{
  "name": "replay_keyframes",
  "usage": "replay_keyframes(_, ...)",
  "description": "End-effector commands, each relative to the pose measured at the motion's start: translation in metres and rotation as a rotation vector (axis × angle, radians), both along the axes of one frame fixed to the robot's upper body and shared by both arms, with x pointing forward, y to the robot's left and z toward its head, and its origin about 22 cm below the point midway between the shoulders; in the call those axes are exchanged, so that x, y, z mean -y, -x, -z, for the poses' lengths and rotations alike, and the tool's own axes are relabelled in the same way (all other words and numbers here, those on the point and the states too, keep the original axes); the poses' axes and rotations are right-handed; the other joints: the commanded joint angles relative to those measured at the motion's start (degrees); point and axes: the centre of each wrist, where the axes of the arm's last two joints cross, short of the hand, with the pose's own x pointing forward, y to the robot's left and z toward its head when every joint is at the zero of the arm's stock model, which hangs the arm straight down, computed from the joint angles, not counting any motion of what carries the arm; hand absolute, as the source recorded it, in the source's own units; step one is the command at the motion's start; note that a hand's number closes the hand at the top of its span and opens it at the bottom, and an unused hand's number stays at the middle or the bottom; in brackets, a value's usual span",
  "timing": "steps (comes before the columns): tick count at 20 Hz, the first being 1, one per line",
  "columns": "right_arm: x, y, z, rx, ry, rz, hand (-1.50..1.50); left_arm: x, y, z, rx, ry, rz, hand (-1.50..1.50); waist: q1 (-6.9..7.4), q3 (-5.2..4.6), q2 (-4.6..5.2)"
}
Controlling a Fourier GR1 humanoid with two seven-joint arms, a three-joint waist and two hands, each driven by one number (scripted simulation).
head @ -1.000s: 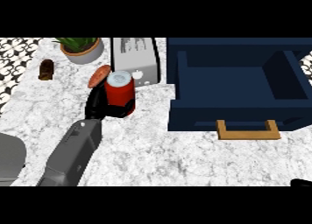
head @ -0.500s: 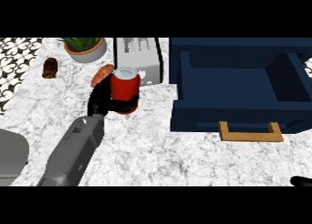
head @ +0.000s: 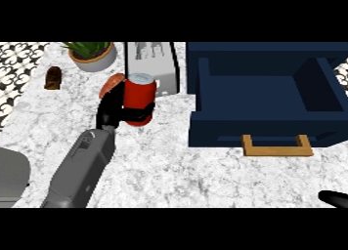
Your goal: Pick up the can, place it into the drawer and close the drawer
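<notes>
A red can [head: 139, 95] with a silver top stands upright in the grasp of my left hand [head: 116, 111], whose fingers curl round its lower half, left of the drawer. The dark blue drawer [head: 203, 102] lies pulled open at the right, its inside bare, with a wooden handle [head: 276, 146] at its front. Only the fingertips of my right hand [head: 340, 198] show at the lower right corner, well away from the can and the drawer.
A silver toaster [head: 152, 63] stands just behind the can. A potted plant [head: 94, 54] and a small brown bottle [head: 54, 78] sit at the back left. An orange object [head: 113, 84] peeks out behind my left hand. A grey sink edge [head: 5, 177] is at the lower left.
My left hand with the can has shifted slightly right and up, toward the drawer. The right hand stays at the lower right edge.
</notes>
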Motion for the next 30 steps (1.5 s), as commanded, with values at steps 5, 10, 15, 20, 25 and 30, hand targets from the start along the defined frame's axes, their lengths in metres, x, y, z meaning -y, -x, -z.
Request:
replay_keyframes(5,-0.004,-0.005,0.001,-0.003,-0.013,-0.042,-1.5,0.088,-0.041,-0.133,0.336,0.016,0.195,1.5,-5.05,0.24,-0.84)
replay_keyframes(10,-0.007,-0.01,0.0,-0.004,-0.011,-0.067,-1.5,0.085,-0.037,-0.145,0.309,-0.022,0.165,1.5,-6.5,0.33,-0.92)
replay_keyframes(15,-0.011,-0.013,-0.003,0.004,-0.016,-0.085,-1.5,0.091,-0.03,-0.154,0.283,-0.059,0.154,1.5,-7.75,0.3,-0.78)
replay_keyframes(20,-0.013,-0.015,-0.008,0.02,-0.007,-0.097,-1.5,0.105,-0.025,-0.169,0.25,-0.084,0.128,1.5,-9.17,0.21,-0.75)
replay_keyframes(25,-0.009,-0.016,-0.008,0.027,0.011,-0.076,-1.5,0.153,-0.028,-0.224,0.295,-0.132,0.164,1.5,-7.8,0.18,0.82)
replay_keyframes(30,-0.007,-0.02,-0.017,0.04,0.008,-0.06,-1.5,0.187,-0.042,-0.263,0.312,-0.18,0.098,-1.5,-6.98,0.14,1.72)
